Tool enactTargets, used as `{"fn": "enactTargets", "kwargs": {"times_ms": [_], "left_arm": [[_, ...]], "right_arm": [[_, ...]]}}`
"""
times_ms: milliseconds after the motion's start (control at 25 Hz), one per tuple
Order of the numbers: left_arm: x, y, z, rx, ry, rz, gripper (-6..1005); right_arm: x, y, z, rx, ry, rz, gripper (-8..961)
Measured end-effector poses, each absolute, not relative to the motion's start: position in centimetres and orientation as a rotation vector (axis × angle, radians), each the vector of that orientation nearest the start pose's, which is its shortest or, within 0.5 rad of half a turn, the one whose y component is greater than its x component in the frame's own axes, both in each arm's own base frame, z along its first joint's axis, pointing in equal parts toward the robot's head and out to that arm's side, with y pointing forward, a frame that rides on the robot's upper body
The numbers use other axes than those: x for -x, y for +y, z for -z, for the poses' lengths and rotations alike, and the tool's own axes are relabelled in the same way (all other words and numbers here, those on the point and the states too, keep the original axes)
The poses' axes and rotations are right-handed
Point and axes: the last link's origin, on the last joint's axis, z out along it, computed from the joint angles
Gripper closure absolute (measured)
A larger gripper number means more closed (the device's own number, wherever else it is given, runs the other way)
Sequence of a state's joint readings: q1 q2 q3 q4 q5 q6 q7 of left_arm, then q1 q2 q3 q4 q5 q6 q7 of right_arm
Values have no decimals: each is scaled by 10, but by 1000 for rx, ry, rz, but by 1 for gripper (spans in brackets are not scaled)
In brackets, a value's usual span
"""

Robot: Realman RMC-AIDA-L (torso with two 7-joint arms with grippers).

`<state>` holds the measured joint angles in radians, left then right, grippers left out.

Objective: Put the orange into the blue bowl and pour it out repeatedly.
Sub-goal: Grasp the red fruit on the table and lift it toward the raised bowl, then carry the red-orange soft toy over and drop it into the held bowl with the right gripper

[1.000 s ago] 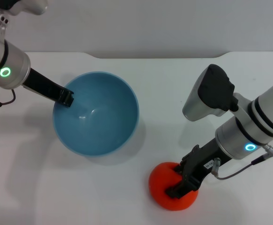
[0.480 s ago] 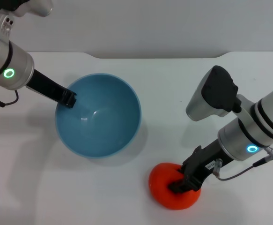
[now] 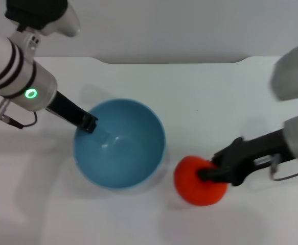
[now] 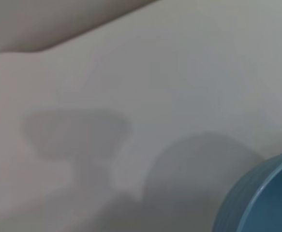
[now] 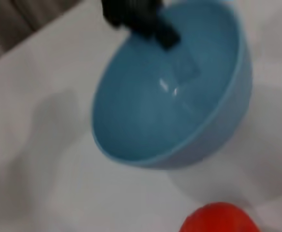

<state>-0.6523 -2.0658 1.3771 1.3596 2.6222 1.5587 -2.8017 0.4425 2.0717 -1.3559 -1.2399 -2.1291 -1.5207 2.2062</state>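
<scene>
The right gripper [image 3: 206, 175] squeezes the orange [image 3: 200, 181] to carry it. The left gripper [image 3: 89, 123] pinches the blue bowl [image 3: 120, 144] rim, moving it right and toward the front.

No text, label, brand or number can be read anywhere in these views. The blue bowl [image 3: 119, 144] is plain and unmarked

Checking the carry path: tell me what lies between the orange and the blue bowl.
Nothing but a narrow strip of bare white table separates the orange from the blue bowl, seen in the head view.
</scene>
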Motion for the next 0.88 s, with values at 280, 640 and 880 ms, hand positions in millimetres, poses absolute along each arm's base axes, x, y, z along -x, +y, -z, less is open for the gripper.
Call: {"fn": "enactTargets", "kwargs": {"times_ms": [280, 640, 880], "left_arm": [[163, 365, 7, 2473, -1117, -490, 1000], [146, 355, 34, 2583, -1084, -522, 1001], [131, 352, 42, 2652, -1067, -466, 1000]], "right_arm": [[-177, 303, -41, 2974, 721, -347, 830], [-128, 305, -72, 2994, 374, -583, 899], [-130, 325, -31, 3065, 500, -461, 918]]}}
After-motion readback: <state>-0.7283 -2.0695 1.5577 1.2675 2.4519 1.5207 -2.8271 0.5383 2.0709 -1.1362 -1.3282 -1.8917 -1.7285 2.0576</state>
